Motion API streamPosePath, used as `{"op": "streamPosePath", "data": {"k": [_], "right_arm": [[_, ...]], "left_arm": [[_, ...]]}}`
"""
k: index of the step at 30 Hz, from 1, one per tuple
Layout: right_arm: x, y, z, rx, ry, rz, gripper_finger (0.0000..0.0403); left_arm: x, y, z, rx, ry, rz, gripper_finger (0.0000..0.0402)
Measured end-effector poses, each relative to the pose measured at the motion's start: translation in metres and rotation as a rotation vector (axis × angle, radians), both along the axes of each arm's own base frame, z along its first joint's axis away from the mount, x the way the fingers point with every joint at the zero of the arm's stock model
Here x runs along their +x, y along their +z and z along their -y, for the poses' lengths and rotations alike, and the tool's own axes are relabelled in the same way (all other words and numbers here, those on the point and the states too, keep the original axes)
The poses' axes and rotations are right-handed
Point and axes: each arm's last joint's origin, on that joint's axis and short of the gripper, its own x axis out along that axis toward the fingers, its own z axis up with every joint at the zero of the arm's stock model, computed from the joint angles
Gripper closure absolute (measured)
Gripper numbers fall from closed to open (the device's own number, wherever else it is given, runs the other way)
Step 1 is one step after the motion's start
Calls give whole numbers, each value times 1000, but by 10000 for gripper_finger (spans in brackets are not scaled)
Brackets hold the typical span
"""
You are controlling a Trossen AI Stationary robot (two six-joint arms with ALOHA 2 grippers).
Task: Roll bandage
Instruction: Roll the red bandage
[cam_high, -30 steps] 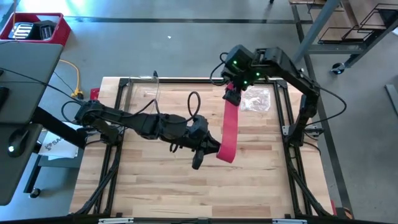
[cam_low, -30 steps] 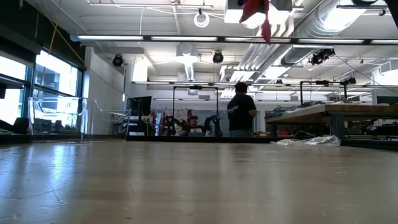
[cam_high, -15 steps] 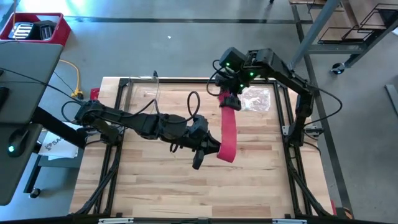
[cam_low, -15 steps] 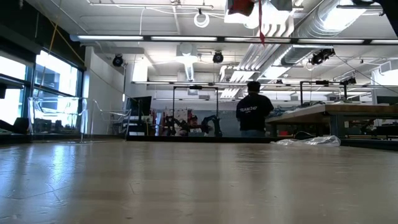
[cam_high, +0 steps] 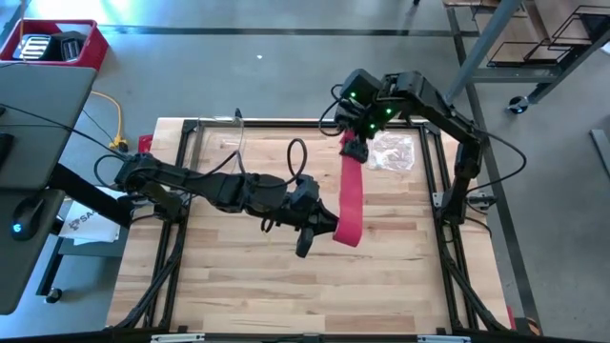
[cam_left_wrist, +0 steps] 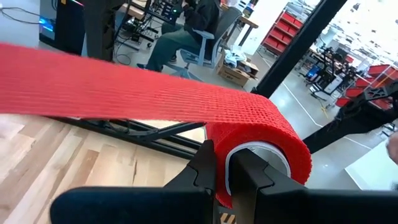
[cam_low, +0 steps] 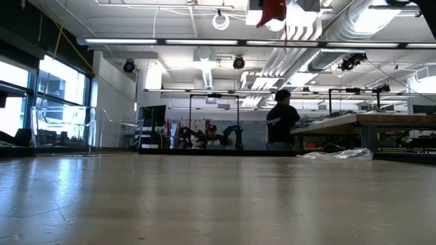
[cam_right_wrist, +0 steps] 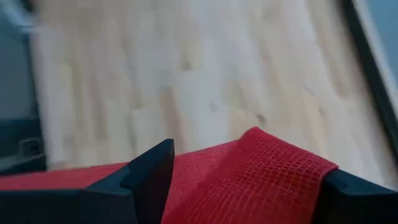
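Now I see my left gripper (cam_high: 319,232) clenched on one end of the bandage (cam_high: 351,198), above the table (cam_high: 238,286). My right gripper (cam_high: 355,148) grasps its other end near the plastic bag (cam_high: 393,152).

One red bandage (cam_high: 351,195), one clear plastic bag (cam_high: 392,152), two arms.

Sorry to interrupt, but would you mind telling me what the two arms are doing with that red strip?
They are rolling a red bandage held stretched in the air between them. The left gripper, over the middle of the table, is shut on the rolled end, where the strip wraps around a white core. The right gripper, nearer the far edge, holds the loose end draped between its widely spread fingers. A clear plastic bag lies beside it.
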Motion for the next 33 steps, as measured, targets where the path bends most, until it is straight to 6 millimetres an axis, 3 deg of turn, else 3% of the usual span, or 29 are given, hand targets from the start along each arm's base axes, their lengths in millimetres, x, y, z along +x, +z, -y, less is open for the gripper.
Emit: {"op": "streamPosePath", "data": {"k": [2, 6, 10, 15, 26, 31, 33], "right_arm": [[2, 4, -5, 59, 59, 59, 155], [2, 4, -1, -73, -150, 10, 155], [5, 6, -10, 89, 59, 85, 155], [1, 4, -7, 32, -99, 6, 155], [-14, 18, -16, 340, 151, 138, 155], [-21, 19, 0, 245, -84, 71, 155], [-25, 21, 2, 290, -97, 84, 155]], "left_arm": [[0, 0, -2, 0, 4, 0, 387], [1, 0, -3, -8, 9, -3, 387], [1, 0, -6, -7, 21, -2, 387], [2, 0, -8, -7, 26, -2, 387], [2, 0, -8, -16, 22, -3, 387], [1, 0, -7, -19, 2, -5, 387], [1, 0, -7, -11, 1, -4, 387]]}}
